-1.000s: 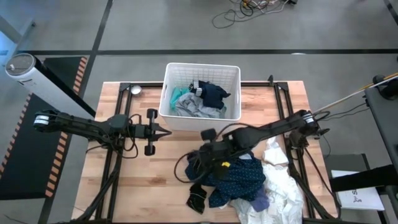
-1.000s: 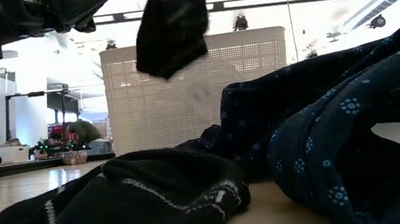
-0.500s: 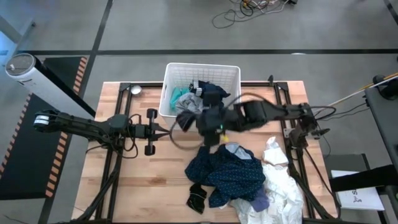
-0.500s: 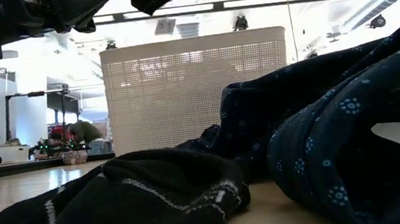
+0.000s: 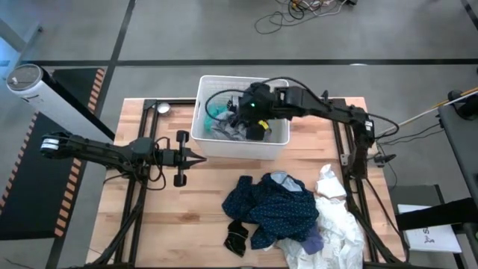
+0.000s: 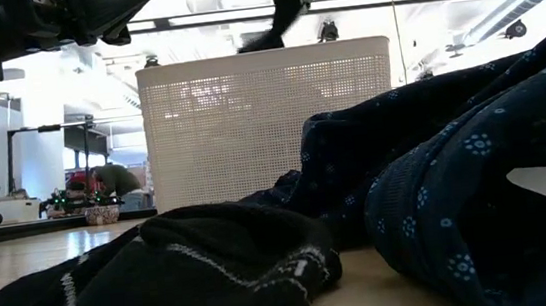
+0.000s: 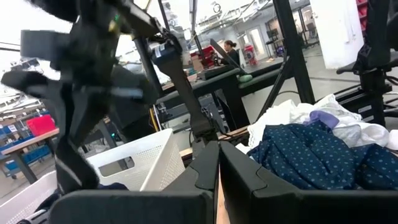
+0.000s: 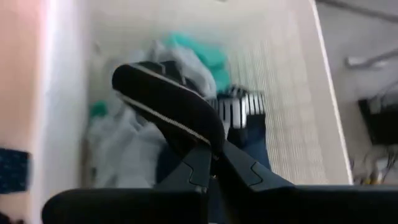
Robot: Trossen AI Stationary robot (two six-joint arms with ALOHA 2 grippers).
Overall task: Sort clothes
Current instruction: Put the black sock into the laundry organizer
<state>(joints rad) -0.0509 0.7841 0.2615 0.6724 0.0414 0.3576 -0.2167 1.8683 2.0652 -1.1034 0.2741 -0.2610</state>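
Note:
My right gripper (image 8: 212, 155) is over the white basket (image 5: 278, 88), shut on a small black piece with a thin white line (image 8: 168, 102). It also shows in the high view (image 5: 245, 119). In the basket lie teal (image 8: 205, 53), grey (image 8: 121, 146) and navy (image 8: 249, 146) clothes. On the table lies a pile: a dark blue patterned garment (image 5: 280, 209), white pieces (image 5: 336, 217), a purple bit (image 5: 314, 243) and a black striped piece (image 5: 237, 239). My left gripper (image 5: 200, 157) is shut and empty, left of the basket's near wall. My right gripper pinches the black piece between its two fingers at one end (image 8: 202, 144). The fingers point down into the basket. The piece reaches out beyond the fingertips, above the clothes in the basket; whether it touches them, I cannot tell.
The basket stands at the table's far middle. The pile covers the near right part of the table. Bare wood (image 5: 187, 217) lies at the near left. In the low view the black striped piece (image 6: 164, 274) and the dark blue garment (image 6: 456, 176) lie before the basket (image 6: 250, 125).
My right gripper has risen from the pile and swung toward the table's far edge, carrying the black piece clear of the table until it is over the basket. The pile has stayed where it was.

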